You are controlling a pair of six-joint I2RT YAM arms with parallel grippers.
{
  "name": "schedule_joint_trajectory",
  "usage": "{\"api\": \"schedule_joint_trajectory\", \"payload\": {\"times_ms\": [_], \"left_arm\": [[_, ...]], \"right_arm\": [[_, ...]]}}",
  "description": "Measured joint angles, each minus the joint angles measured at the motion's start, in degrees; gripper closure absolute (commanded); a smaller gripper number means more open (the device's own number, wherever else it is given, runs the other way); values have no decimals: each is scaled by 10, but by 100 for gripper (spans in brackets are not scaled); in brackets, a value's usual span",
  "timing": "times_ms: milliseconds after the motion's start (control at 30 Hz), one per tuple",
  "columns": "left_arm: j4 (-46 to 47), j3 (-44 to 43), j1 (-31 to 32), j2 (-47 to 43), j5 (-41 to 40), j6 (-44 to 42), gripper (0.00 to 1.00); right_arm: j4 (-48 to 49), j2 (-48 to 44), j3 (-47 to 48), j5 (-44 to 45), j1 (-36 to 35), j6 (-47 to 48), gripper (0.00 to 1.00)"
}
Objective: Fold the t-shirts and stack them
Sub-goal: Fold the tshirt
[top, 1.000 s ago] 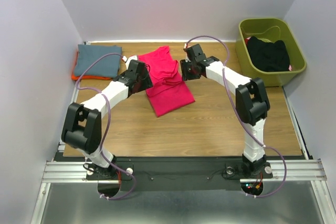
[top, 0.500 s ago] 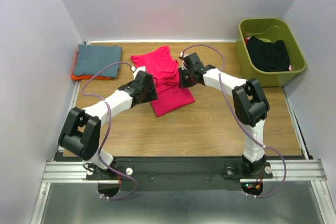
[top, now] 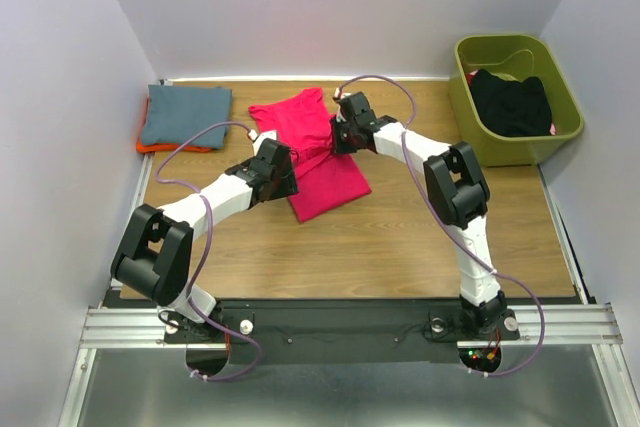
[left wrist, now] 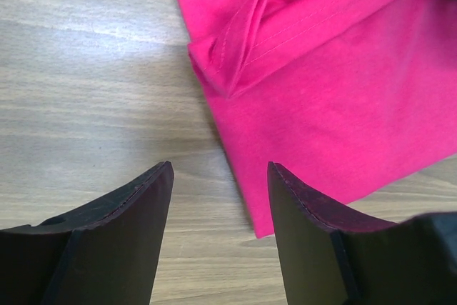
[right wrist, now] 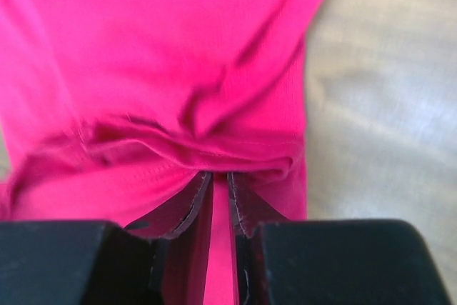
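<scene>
Folding now: the pink t-shirt [top: 318, 152] lies toward the back of the table's middle. It is partly folded, its lower half a flat slanted rectangle and its upper half rumpled, with a doubled hem across it.
Right arm: the right gripper [top: 340, 137] sits on the shirt's upper right part. In its wrist view the jaws are pinched nearly together with a ridge of pink cloth between them.
Left arm: the left gripper [top: 283, 175] hovers at the shirt's lower left edge. Its jaws stand apart and hold nothing, with bare wood showing between them.
Just changed: a second ago the right gripper stood wider at the shirt's right edge. It has since slid inward over the cloth and closed on it. The left gripper has moved from the shirt's upper left side down toward the near corner.
Meaning: a grip for the next fold seems taken on the right, while the left has yet to take hold.
Finished pile: a blue-grey t-shirt [top: 185, 115] lies folded on an orange t-shirt [top: 150, 147] at the back left corner, well apart from the arms.
Waiting: a black garment [top: 510, 102] lies heaped in the olive-green bin [top: 500, 42] at the back right.
Surface: a wood-grain table [top: 400, 237].
Room: plain pale walls [top: 330, 7] close in on three sides.
</scene>
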State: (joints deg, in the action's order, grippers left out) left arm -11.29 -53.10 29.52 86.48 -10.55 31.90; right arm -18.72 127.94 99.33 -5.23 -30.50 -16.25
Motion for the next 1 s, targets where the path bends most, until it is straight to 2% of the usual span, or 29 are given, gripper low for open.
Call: {"api": "schedule_joint_trajectory", "payload": {"times_ms": [167, 233, 333, 367, 400, 467, 667, 1000], "left_arm": [[0, 7, 0, 0, 2, -6, 34], [2, 7, 0, 0, 3, -8, 37], [3, 6, 0, 2, 5, -12, 49], [3, 2, 0, 7, 5, -14, 56], [3, -3, 0, 14, 4, -17, 72], [3, -25, 0, 42, 3, -23, 81], [2, -93, 0, 124, 8, -34, 82], [-15, -152, -1, 187, -24, -51, 77]], "right_arm": [[2, 27, 73, 21, 0, 0, 76], [2, 35, 99, 26, 0, 0, 76], [6, 40, 124, 33, 2, 0, 75], [9, 40, 127, 35, 5, 0, 74], [13, 40, 127, 36, 5, 0, 73], [14, 39, 123, 37, 7, 0, 73], [11, -1, 47, 51, 16, 2, 73], [13, -104, -46, 59, 20, 4, 73]]}}
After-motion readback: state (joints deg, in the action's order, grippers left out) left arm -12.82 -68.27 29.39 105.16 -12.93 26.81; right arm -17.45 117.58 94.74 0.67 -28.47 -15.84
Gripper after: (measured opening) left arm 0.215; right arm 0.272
